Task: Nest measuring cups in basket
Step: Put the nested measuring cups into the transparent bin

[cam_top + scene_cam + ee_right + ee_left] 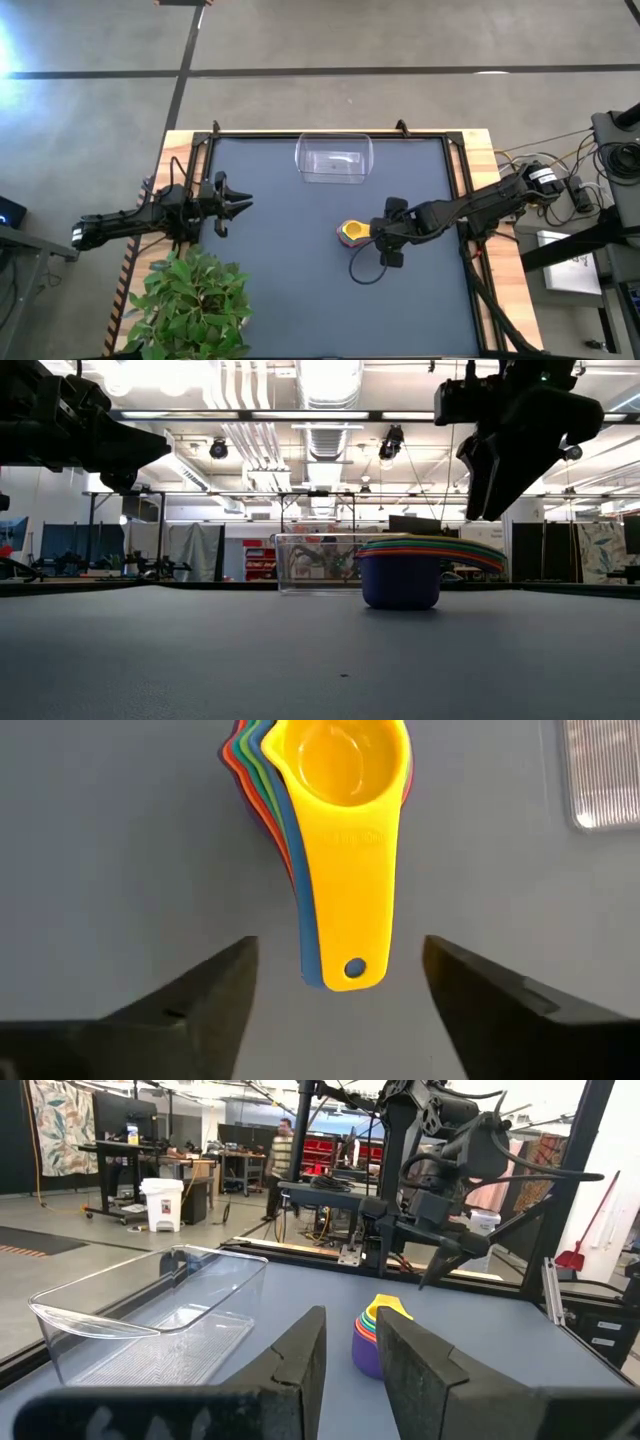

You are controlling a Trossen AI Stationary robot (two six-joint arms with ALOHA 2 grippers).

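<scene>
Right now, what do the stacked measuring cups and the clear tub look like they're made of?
Measuring cups: likely moulded plastic, going by solid bright colours, a soft sheen and a punched hanging hole in the yellow handle. Basket: probably clear rigid plastic; the table shows through its walls, its rim glints, and its floor looks ribbed.

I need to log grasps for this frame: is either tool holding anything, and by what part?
Nothing is held. The right tool hangs open above the handles of the stacked cups, not touching them. The left tool waits empty near the table's left edge.
</scene>
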